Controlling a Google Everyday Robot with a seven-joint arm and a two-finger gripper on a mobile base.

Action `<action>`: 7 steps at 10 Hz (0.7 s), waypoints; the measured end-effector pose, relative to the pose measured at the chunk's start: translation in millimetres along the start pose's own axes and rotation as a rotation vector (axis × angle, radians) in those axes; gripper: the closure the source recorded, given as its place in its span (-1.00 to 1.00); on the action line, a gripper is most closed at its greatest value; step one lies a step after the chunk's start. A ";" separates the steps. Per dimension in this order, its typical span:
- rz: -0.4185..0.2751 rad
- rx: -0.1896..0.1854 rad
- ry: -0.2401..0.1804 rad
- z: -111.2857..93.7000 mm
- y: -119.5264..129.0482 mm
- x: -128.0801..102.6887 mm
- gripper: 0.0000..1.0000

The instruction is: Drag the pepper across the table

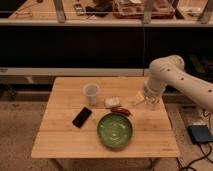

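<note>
The pepper (120,110) lies near the middle of the frame, a slim red thing flat on the table (60,142). It is tucked just above the rim of the green bowl (115,131) and just below a small white packet (112,102). I cannot tell whether it touches either of them.

Further to the left of the frame stand a clear cup (91,93) and a black phone (82,116), both well apart from the pepper. So the pepper is hemmed in above and below, and the freest planks look to be to its right and along the upper edge of the tabletop.

The white arm (172,75) bends in from the right side of the frame. It carries the gripper (141,99) high over the right part of the table, near the pepper but clear of it. The jaws stand spread wide and I see nothing between them (which suits a tool that has yet to settle on its target).

My guess is that the approach is under way and the drag itself has not begun. The gripper probably comes in from the right because that side has no bowl or packet in the way. The risk, as I judge it, is that a careless sweep to the left of the frame would push the packet or nudge the bowl along with the pepper. The tips would need to come down right at the pepper and slide it over bare wood.
</note>
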 end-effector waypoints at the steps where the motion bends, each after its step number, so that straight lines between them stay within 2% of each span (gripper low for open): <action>1: 0.003 -0.002 0.008 -0.6 1.1 1.5 -0.60; 2: 0.008 0.000 0.035 -3.0 2.8 7.5 -0.60; 3: -0.006 0.013 0.095 -8.8 1.5 22.1 -0.60; 4: -0.040 0.024 0.173 -17.4 -1.6 40.6 -0.60; 5: -0.112 0.033 0.290 -29.7 -8.3 66.5 -0.60; 7: -0.264 0.019 0.450 -39.4 -21.6 94.2 -0.60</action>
